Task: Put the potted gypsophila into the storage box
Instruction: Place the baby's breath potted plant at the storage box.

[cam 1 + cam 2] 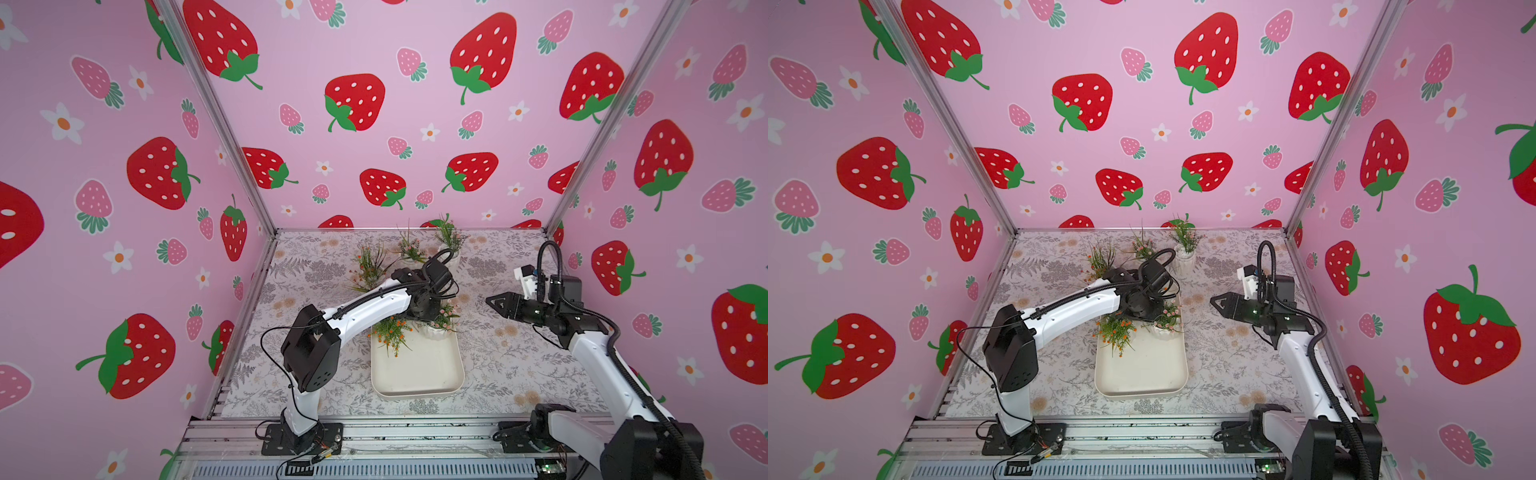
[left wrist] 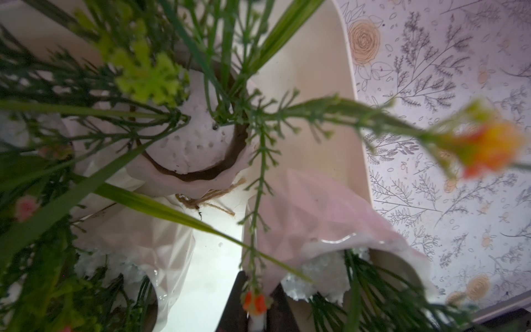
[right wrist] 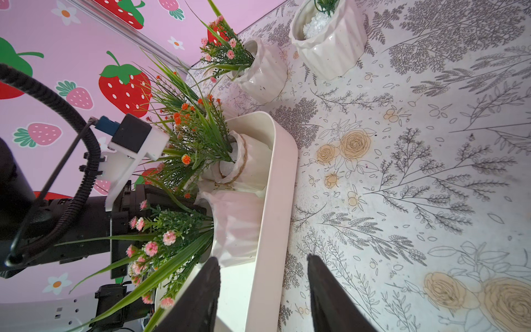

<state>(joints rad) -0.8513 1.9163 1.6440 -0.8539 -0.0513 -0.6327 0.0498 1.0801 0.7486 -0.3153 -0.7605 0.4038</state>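
The left gripper is hidden in both top views — the black wrist of the left arm covers it above the far end of the large shallow cream-white plastic storage box. Its own wrist view shows only dark jaws closed almost together at the frame's edge, a blurred orange-tipped sprig between them; whether they pinch it cannot be told. There the potted gypsophila crowds together: a small white ribbed pot tied with twine, a pink-flowered white pot standing upright, and, in the top views, an orange-flowered clump over the box's left side, its pot lost under foliage. Beyond the box, on the floral-printed bench, are more — an orange-flowered plant half behind the arm, a pink-flowered pot and an upright ribbed pot cut off by the frame. The right gripper hovers over the bench to the right of the box, jaws apart and empty.
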